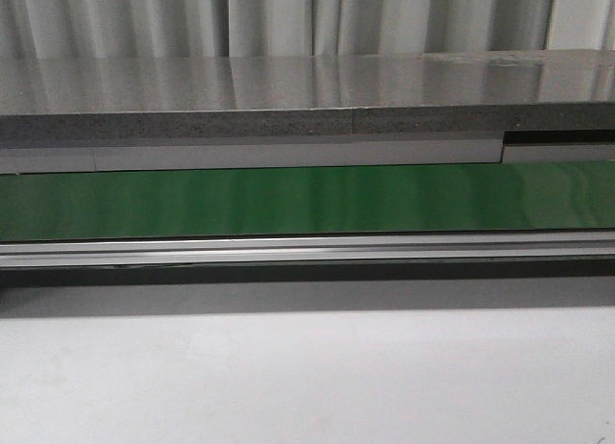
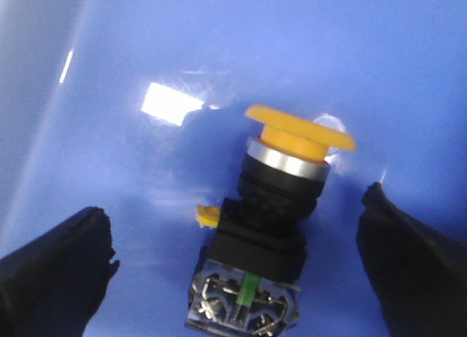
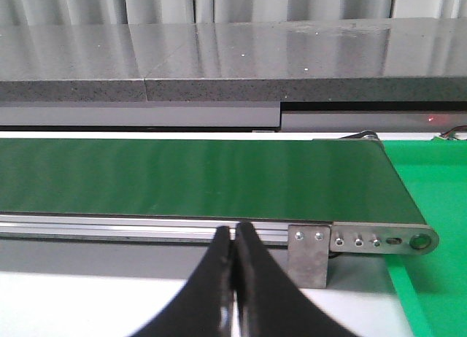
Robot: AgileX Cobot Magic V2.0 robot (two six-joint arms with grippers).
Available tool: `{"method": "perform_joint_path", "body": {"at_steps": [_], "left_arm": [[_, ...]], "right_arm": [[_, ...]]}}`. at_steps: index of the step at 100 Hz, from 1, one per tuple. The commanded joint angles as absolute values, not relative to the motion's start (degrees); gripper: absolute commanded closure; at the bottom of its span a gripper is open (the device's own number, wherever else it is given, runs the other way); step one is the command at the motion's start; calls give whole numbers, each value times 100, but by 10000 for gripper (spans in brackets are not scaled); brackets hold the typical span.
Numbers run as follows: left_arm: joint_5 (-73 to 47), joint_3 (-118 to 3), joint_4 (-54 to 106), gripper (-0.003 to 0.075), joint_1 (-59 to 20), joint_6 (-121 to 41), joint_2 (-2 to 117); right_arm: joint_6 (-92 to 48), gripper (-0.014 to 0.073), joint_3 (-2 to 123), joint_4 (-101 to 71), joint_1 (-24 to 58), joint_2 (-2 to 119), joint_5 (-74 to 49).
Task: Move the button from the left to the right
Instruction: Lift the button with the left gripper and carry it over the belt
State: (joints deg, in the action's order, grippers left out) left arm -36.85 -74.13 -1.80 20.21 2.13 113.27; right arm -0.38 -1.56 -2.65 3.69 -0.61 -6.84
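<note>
Straddling the button (image 2: 273, 227), the left gripper (image 2: 241, 257) has its two black fingers (image 2: 55, 271) spread wide, one on each side, neither touching it. The button lies on its side on a glossy blue surface (image 2: 109, 60), yellow disc head tipped up and away from the fingers, black body and metal terminal end toward the camera.

Right gripper (image 3: 233, 279): fingertips pressed together, nothing between them, parked low facing the green conveyor belt (image 3: 182, 176) and its silver end bracket (image 3: 365, 241). A bright green mat (image 3: 430, 184) sits past the belt's end.

Front view shows only the belt, its aluminium rail (image 1: 307, 250) and the white table (image 1: 307, 377); no arm, no button there.

Risks, judged from this:
- The button sits nearer one finger than the other, so that finger probably lands first on closing and could shove or spin the button on the slick blue surface.
- Round collar and head: fingers closing on the chrome ring or disc could squeeze it out; the blocky black body looks like the safer place.
- Lying tilted, it may pivot when lifted and hang crooked, then drop in transit.
- Destination on the right is not visible from the left wrist; a handover would need the right fingers to part first.
</note>
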Motion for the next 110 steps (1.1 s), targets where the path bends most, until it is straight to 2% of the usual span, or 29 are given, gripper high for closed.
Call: {"method": "perform_joint_path", "body": {"at_steps": [1, 26, 34, 44, 63, 77, 85, 110], "left_arm": [[-3523, -7581, -142, 61, 2039, 230, 11159], [-3524, -7581, -133, 61, 2039, 230, 11355], [-3515, -7581, -133, 83, 2039, 230, 11355], [-3515, -7581, -133, 193, 2039, 230, 11355], [-3526, -7581, -133, 530, 2039, 230, 11329], [-3535, -7581, -133, 691, 2039, 230, 11168], [-3535, -7581, -133, 739, 2039, 230, 10995], [-3682, -7581, -78, 740, 2011, 230, 10148]], "right_arm": [[-36, 661, -74, -206, 370, -182, -209], [-36, 661, -74, -206, 370, -182, -209], [-36, 661, -74, -206, 370, -182, -209], [-36, 661, -74, -206, 370, -182, -209], [-36, 661, -74, -206, 370, -182, -209], [-36, 661, -74, -206, 370, -182, -209], [-36, 661, -74, -206, 370, -182, -209], [-36, 661, -74, -206, 370, -182, -209]]}}
